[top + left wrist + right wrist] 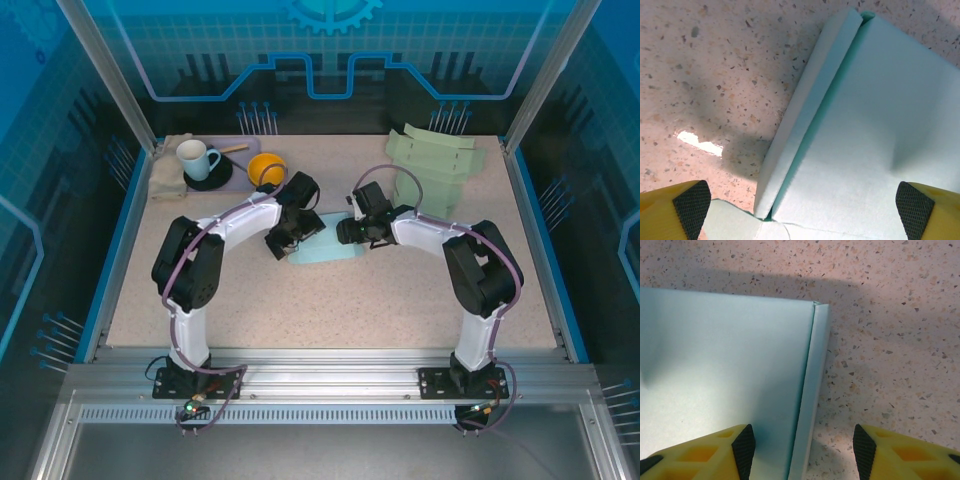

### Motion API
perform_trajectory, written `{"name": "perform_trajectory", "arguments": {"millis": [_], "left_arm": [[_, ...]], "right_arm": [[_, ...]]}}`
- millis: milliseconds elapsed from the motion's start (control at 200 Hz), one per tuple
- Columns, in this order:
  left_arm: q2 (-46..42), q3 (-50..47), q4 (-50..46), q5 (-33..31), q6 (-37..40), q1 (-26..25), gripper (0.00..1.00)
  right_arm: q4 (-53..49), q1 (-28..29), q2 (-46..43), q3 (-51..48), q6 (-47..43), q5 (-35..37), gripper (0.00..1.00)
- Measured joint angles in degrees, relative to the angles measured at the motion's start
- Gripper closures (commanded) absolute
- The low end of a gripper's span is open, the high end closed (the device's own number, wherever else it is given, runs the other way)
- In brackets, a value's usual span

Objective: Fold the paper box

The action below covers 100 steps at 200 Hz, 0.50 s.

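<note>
left tool point(802, 212) hangs spread wide above the flat pale-blue paper box blank point(325, 250), gripping nothing. its yellow fingers point(690, 205) with black ridged pads stand far apart, one over the bare speckled counter point(400, 300), the other over the sheet's broad panel. between them an upturned side flap point(800, 120) runs along its crease at the sheet's edge.

right tool point(804, 452) hovers over the opposite edge of the same sheet, jaws partly parted and likewise unladen. a narrow folded flap point(812, 385) passes up between its black pads point(744, 447) and appears to touch neither.

from above, the blank lies at mid-counter, between the two tools, with both white arms bent inward toward it.

at the back right, well apart from the work, sits a stack of pale green unfolded card blanks point(435, 165). at the back left stand a white mug point(195, 158) on a dark saucer point(215, 180), a round yellow bowl point(266, 170) just beside them, and a beige cloth point(165, 180) at the counter's edge.
</note>
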Motion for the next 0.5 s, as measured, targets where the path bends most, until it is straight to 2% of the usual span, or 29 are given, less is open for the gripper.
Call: {"name": "perform_trajectory", "arguments": {"millis": [500], "left_arm": [[-0.94, -0.50, 0.83, 1.57, -5.60, -1.57, 0.01]], "right_arm": [[0.11, 0.04, -0.13, -0.13, 0.04, 0.02, 0.43]]}}
